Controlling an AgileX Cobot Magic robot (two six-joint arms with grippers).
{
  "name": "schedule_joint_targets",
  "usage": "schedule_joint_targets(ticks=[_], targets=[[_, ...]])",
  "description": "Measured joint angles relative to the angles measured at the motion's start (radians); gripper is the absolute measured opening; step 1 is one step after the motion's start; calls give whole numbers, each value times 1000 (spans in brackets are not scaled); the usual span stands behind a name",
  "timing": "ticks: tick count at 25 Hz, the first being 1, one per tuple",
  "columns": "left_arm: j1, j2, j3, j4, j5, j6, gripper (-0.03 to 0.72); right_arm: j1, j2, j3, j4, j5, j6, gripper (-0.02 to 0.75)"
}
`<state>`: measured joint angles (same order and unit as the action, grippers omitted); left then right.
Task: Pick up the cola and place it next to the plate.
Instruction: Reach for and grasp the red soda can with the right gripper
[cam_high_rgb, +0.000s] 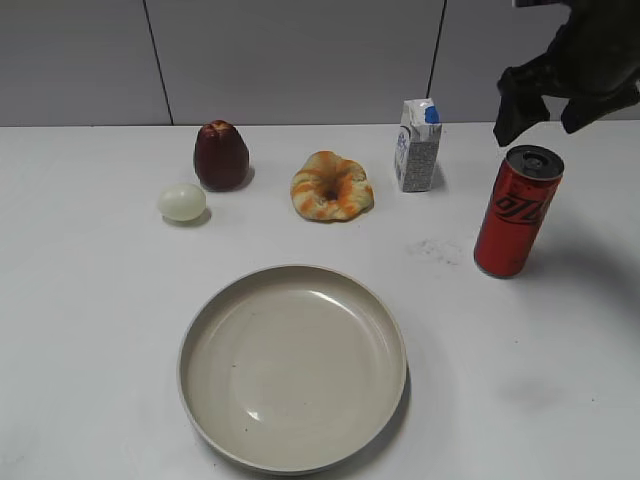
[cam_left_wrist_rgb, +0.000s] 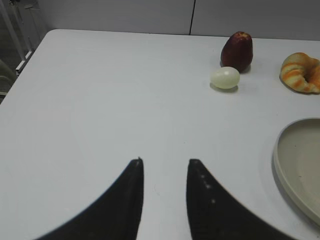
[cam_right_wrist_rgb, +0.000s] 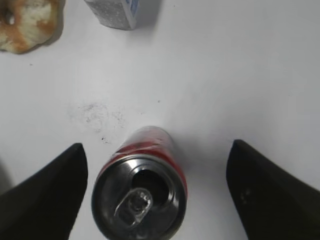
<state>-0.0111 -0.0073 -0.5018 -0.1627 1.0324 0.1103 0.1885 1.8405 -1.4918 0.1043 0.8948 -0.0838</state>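
Observation:
The cola (cam_high_rgb: 517, 211) is a tall red can with a silver top, standing upright at the right of the table. In the right wrist view the cola (cam_right_wrist_rgb: 139, 189) is seen from above, between the two fingers and nearer the left one. My right gripper (cam_high_rgb: 545, 115) is open and hangs just above and behind the can, touching nothing; in its own view it (cam_right_wrist_rgb: 156, 150) straddles the can. The plate (cam_high_rgb: 293, 367) is a wide beige dish at the front centre, and its rim (cam_left_wrist_rgb: 298, 165) shows in the left wrist view. My left gripper (cam_left_wrist_rgb: 165, 162) is open and empty over bare table.
A small white-and-blue carton (cam_high_rgb: 418, 146) stands left of and behind the can. A swirled bread ring (cam_high_rgb: 331, 186), a dark red fruit (cam_high_rgb: 220, 155) and a pale egg (cam_high_rgb: 181, 201) lie behind the plate. A smudge (cam_high_rgb: 433, 248) marks the table by the can.

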Motion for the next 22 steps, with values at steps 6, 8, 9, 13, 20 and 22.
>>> schedule_joint_targets(ticks=[6,8,9,13,20,22], targets=[[0,0,0,0,0,0,237,0,64,-5,-5,62,16,658],[0,0,0,0,0,0,237,0,79,-5,-5,70,17,656],[0,0,0,0,0,0,237,0,82,-5,-4,73,20,653],[0,0,0,0,0,0,237,0,97,-6,-3,90,46,592],[0,0,0,0,0,0,237,0,106,-16,13,123,65,515],[0,0,0,0,0,0,237,2,108,-45,25,154,65,515]])
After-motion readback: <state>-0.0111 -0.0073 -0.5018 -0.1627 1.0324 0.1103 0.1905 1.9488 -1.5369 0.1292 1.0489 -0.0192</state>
